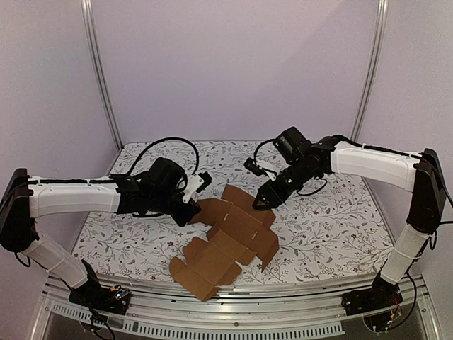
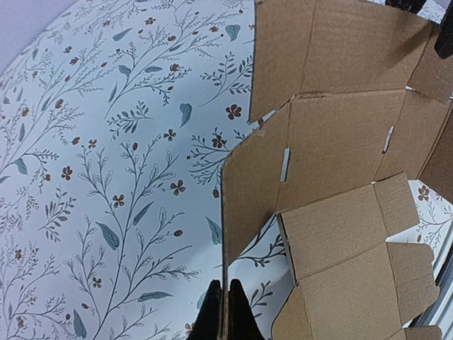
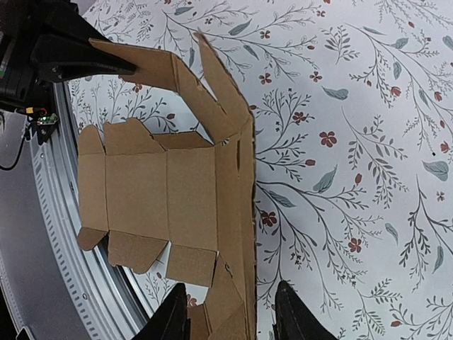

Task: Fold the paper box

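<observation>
The paper box (image 1: 230,237) is a brown die-cut cardboard sheet, mostly unfolded, lying on the floral table. My left gripper (image 1: 192,207) is shut on the edge of its left flap (image 2: 248,191); my black fingers (image 2: 238,315) pinch the flap's thin edge. My right gripper (image 1: 260,203) is open above the sheet's far right side; its fingers (image 3: 173,315) straddle a raised side panel (image 3: 237,248) without closing on it. The sheet also shows in the right wrist view (image 3: 156,205), with its flaps spread toward the table's front rail.
The floral tablecloth (image 1: 333,227) covers the table. A metal rail (image 1: 283,290) runs along the near edge, and the sheet's front flap (image 1: 202,273) hangs over it. Pale walls and two metal posts (image 1: 102,78) close in the back.
</observation>
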Robot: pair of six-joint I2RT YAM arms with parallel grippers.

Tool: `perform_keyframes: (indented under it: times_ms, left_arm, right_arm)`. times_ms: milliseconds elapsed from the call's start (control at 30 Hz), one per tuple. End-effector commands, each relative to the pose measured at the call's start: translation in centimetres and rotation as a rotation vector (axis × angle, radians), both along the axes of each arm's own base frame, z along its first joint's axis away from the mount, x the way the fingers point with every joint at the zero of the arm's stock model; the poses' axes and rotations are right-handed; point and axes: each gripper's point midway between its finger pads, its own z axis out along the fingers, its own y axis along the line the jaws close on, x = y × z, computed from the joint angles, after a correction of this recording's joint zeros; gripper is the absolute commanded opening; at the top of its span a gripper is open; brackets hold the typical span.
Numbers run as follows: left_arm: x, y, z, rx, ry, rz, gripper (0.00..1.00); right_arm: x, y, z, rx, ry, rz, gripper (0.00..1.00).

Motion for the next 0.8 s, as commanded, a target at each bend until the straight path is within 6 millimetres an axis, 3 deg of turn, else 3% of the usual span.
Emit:
perform_keyframes:
  times_ms: [0, 433, 767]
  left_arm:
    - [-0.45, -0.18, -0.3, 0.013, 0.01, -0.008, 0.0]
    - [-0.56, -0.12, -0.06, 0.013, 0.005, -0.008, 0.0]
    - [-0.58, 0.0, -0.01, 0.005, 0.009, 0.014, 0.0]
  right_arm:
    - [-0.3, 0.55, -0.75, 0.003, 0.019, 0.008, 0.36]
    - [0.03, 0.49, -1.46, -0.026, 0.021, -0.001, 0.26]
    - [-0.15, 0.46, -1.06, -0.042, 0.002, 0.008, 0.0]
